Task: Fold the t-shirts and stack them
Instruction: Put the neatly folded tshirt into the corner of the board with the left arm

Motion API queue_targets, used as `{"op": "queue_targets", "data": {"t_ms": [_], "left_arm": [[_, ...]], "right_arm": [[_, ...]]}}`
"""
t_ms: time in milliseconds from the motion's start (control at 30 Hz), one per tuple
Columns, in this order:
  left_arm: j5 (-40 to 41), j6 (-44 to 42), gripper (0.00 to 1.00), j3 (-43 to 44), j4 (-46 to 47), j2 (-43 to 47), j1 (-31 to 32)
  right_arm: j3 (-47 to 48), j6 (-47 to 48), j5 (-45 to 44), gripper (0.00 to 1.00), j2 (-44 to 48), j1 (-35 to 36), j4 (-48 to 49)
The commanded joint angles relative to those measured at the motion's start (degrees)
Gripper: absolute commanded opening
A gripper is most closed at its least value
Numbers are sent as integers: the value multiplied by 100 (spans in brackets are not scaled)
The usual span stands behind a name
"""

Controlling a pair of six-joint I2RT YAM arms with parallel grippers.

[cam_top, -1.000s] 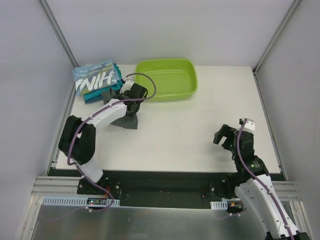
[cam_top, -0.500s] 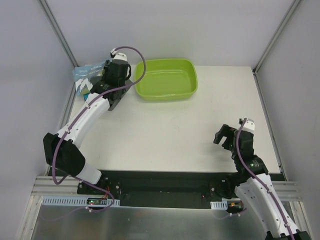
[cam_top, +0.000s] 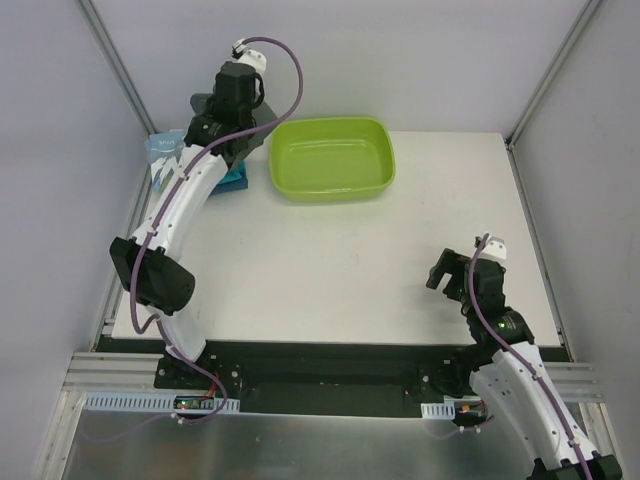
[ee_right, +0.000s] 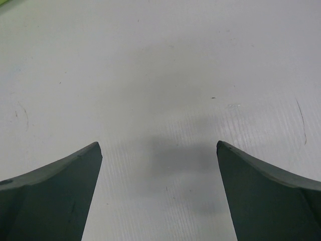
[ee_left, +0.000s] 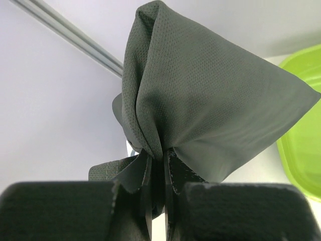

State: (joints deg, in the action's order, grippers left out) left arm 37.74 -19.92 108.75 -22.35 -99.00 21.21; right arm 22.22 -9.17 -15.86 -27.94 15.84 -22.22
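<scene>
Left gripper: your left gripper (ee_left: 158, 168) is pressed together on a bunched fold of the dark grey t-shirt (ee_left: 205, 95), and the cloth stands up from the jaws in a peaked pouch
Grey shirt position: held in the air at the far left corner, above the back edge of the desk (cam_top: 330, 260) and touching nothing that you can see
What changed: a second ago this arm was low over the left middle of the desk with the grey cloth trailing on the surface; half a second ago it was over the stack; now it is stretched farther back and raised, and the shirt is off the desk
What that means: you look to be mid-carry toward the stack, but the shirt hangs gathered rather than flat, so it probably needs laying out and smoothing before it counts as stacked
Stack: the light blue t-shirt (cam_top: 163, 150) shows beside the arm, and an edge of a teal t-shirt (cam_top: 236, 181) shows under it
Right gripper: your right gripper (ee_right: 158, 145) is spread wide, holds nothing, and has stayed over bare desk near the right side
Surface: white, faintly scuffed, with the lime-green tub (cam_top: 330, 160) just right of the stack
Room: pale walls (cam_top: 50, 150) with metal rails (cam_top: 115, 60) in the corners
</scene>
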Motion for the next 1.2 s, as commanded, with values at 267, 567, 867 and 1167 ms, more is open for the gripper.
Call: {"op": "queue_targets", "data": {"t_ms": [267, 567, 867, 1167], "left_arm": [[-363, -732, 0, 2132, -120, -1446, -601], [-214, -777, 0, 2318, -121, -1860, -1092], [-355, -513, 0, 1781, -103, -1455, -1558], [-617, -4, 0, 1948, -269, -1596, -1647]], "right_arm": [[178, 100, -181, 100, -202, -19, 33], [186, 108, -155, 100, -220, -19, 42], [204, 135, -119, 99, -299, -19, 60], [213, 135, -119, 100, -317, -28, 69]]}}
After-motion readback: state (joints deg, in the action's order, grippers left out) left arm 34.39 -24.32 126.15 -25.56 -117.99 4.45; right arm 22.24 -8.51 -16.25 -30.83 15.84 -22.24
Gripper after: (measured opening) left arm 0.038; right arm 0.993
